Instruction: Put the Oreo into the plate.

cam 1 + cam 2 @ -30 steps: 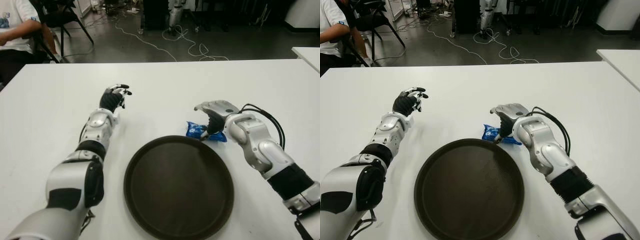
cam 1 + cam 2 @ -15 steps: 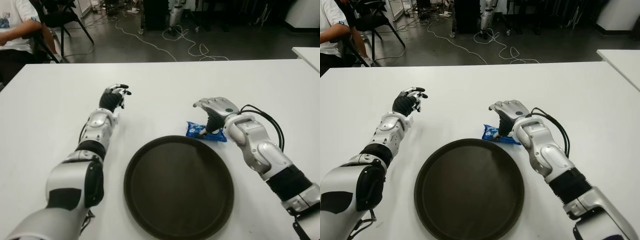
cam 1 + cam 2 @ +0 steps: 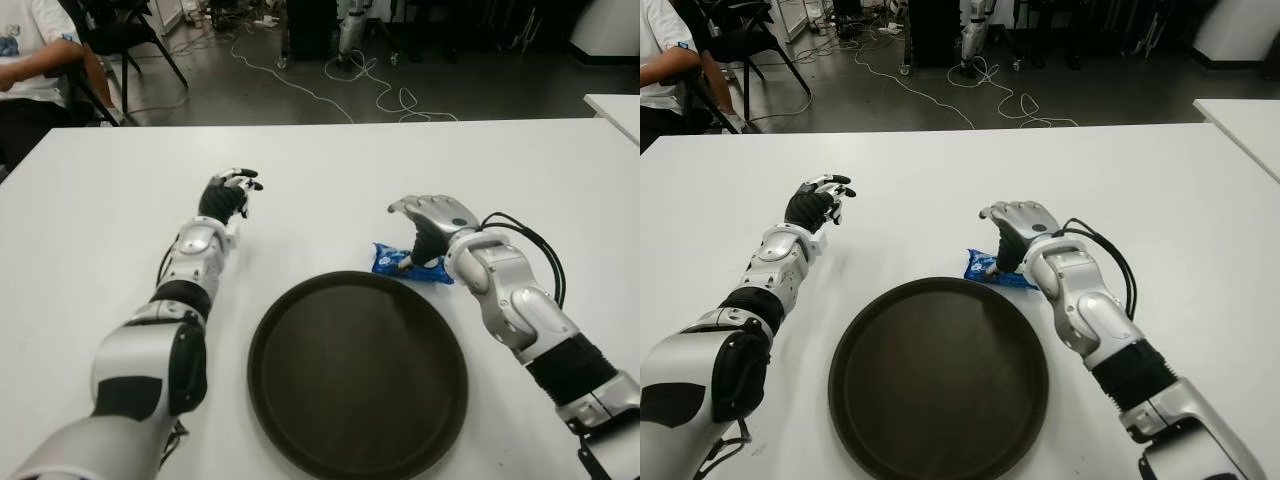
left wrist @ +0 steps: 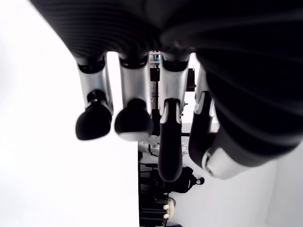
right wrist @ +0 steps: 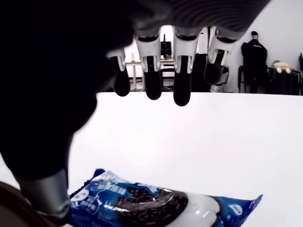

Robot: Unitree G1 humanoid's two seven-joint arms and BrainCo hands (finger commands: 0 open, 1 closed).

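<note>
The plate (image 3: 357, 375) lies on the bench (image 3: 320, 160) at its near middle, and the Oreo (image 3: 405, 263) pack lies on the bench just behind the plate's far right rim, outside the plate. The right robot hand (image 3: 432, 222) sits directly over and behind the Oreo pack, fingers spread above it, while the left robot hand (image 3: 228, 193) shows well to the left of the pack, behind and left of the plate. A person (image 3: 35, 62) sits beyond the bench's far left corner.
</note>
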